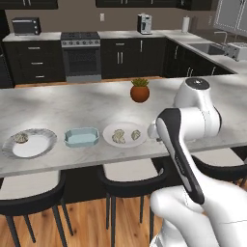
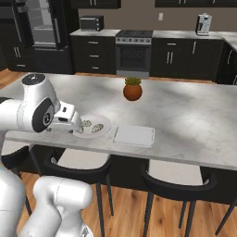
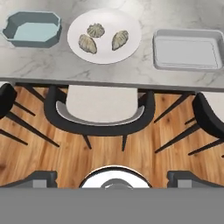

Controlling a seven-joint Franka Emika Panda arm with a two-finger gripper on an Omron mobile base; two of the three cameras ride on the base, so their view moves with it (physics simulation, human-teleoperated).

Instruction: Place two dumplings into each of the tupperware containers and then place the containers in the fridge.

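Tool (image 3: 112, 177) wide open, empty, hanging off the counter (image 3: 109, 72) edge above a stool. Three dumplings (image 3: 87, 43) on the white plate (image 3: 129, 48) lie straight ahead, up on the counter; open blue tub (image 3: 33, 31) just left of plate.

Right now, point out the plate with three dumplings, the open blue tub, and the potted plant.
plate with three dumplings (image 3: 105, 54): hand view, bare near rim.
open blue tub (image 3: 31, 33): hand view, inside floor.
potted plant (image 1: 139, 93): left base view, brown pot.
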